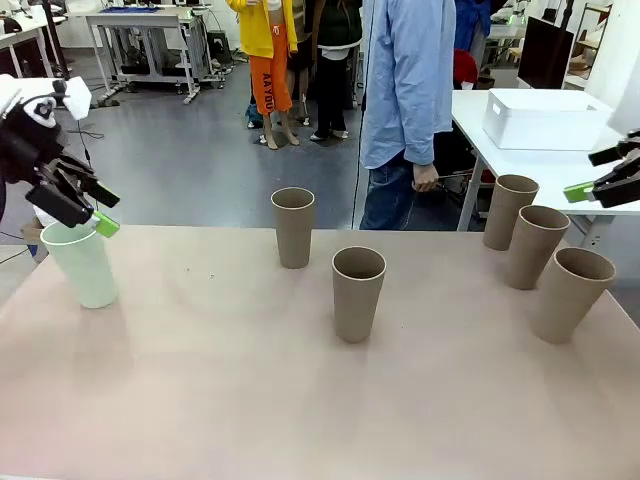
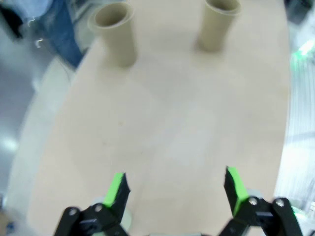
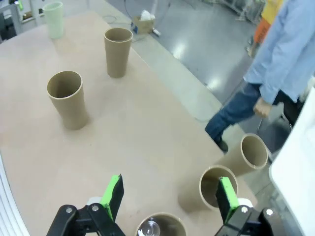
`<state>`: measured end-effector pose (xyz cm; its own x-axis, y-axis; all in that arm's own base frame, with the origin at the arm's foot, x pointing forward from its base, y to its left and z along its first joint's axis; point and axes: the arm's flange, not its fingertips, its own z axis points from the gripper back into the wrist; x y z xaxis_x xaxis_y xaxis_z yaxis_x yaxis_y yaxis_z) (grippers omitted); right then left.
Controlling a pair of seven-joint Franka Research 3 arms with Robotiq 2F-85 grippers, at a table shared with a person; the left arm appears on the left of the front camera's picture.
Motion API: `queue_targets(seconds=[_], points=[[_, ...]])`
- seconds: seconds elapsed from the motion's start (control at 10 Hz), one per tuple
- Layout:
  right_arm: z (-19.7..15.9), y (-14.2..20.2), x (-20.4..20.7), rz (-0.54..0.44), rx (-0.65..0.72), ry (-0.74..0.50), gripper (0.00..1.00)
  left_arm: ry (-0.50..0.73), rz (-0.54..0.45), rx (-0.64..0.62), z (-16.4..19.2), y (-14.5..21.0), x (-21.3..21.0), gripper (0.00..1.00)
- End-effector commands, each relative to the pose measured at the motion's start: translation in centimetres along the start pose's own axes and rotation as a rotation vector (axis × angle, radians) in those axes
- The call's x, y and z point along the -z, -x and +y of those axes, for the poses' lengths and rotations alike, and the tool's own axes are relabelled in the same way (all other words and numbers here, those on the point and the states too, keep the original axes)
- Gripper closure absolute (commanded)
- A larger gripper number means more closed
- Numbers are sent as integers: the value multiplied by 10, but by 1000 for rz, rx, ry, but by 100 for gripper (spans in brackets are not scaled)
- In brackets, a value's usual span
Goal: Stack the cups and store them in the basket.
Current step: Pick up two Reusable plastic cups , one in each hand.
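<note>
Standing cups: five tan-brown cardboard-like tapered cups (image 1: 358, 293) upright on the pinkish table (image 1: 250, 400), three clustered right.
Mint cup: pale green tapered cup (image 1: 82, 265), upright, far left.
Left gripper (image 1: 100, 218): spread wide, empty, at the mint cup's rim.
Right gripper (image 3: 170, 194): spread wide, empty, above the cluster.
Basket: white rectangular plastic bin (image 1: 545, 118), on a separate white table (image 1: 475, 115) far right.

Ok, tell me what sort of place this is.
Most likely a robotics lab or workshop: metal-framed workbenches on a polished grey floor, and a dark monitor beyond the white side table.
</note>
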<state>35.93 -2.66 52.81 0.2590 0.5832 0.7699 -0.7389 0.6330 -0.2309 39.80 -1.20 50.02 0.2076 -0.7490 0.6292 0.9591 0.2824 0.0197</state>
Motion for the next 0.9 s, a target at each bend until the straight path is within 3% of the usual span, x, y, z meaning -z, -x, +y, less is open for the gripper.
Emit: queue_targets(seconds=[0.0, 0.1, 0.4, 0.5, 0.6, 0.8], points=[[31, 35, 43, -111, 3, -30, 0, 79, -96, 123, -8, 1, 21, 0], [0, 0, 0, 0, 0, 0, 0, 0, 0, 0, 0, 0, 0, 0], [0, 0, 0, 0, 0, 0, 0, 0, 0, 0, 0, 0, 0, 0], [-2, 2, 9, -20, -10, -6, 0, 0, 0, 36, -2, 4, 5, 0], [-27, -26, 28, 70, -24, -64, 0, 47, -20, 59, 15, 3, -5, 0], [-61, -60, 59, 144, -27, -195, 0, 161, -132, 91, 49, 17, -15, 0]])
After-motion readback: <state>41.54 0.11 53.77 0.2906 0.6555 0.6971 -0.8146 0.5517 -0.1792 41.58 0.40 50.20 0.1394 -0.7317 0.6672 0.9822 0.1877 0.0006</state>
